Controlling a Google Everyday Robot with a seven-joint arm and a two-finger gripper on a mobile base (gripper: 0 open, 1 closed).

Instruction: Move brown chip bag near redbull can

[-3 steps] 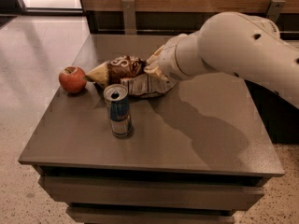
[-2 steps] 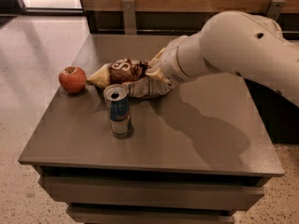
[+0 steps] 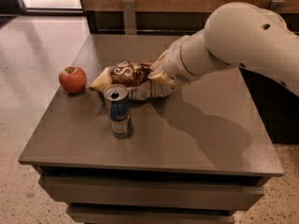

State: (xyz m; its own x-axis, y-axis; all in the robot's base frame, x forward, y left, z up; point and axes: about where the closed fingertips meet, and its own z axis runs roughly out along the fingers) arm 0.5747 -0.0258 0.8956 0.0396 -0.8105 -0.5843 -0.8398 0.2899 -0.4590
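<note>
I see the brown chip bag (image 3: 127, 75) lying on the table (image 3: 205, 134), just beside the redbull can (image 3: 120, 112), at the can's twelve o'clock. My gripper (image 3: 157, 72) sits at the bag's three o'clock end; whether it grips, I cannot tell. An apple (image 3: 73, 79) rests at the bag's nine o'clock.

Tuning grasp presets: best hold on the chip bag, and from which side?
Probably the right end of the chip bag, approached from the right: it lies flat, long axis left to right, the can stands close in front and the apple sits beyond its left end. The gripper is at that end.
</note>
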